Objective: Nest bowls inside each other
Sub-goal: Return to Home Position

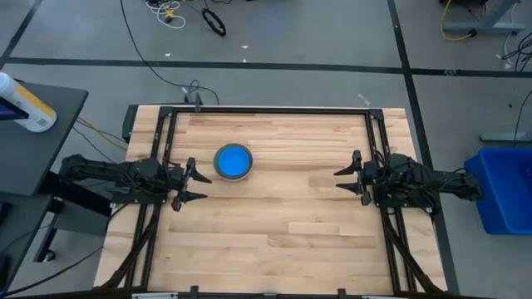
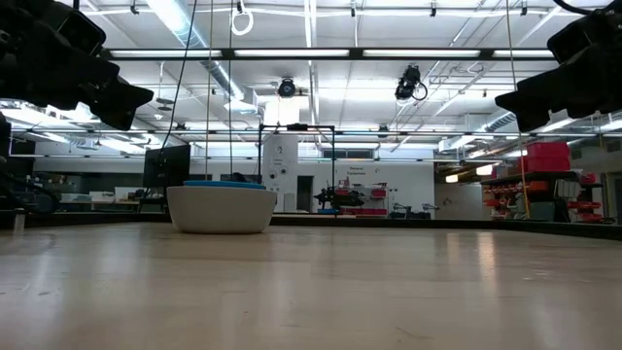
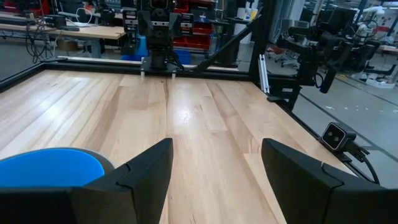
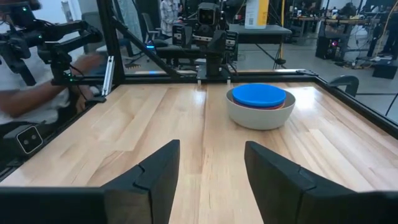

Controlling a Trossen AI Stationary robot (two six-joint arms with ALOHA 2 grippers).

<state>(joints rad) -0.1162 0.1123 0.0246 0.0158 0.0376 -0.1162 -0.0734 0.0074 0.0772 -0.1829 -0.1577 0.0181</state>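
The bowls stand nested in one stack on the wooden table, left of its middle. The grey bowl is outermost and rests on its base. The bright light blue bowl sits on top, and a red rim peeks out between them. Other bowls inside are hidden. The stack also shows in the low view and in the left wrist view. My left gripper hangs open above the table's left side, just beside the stack. My right gripper hangs open above the right side, far from it.
Black frame rails run along the table's far, left and right edges. A white bottle stands on a dark side table at the left, and a blue bin stands at the right. A person sits beyond the table edge.
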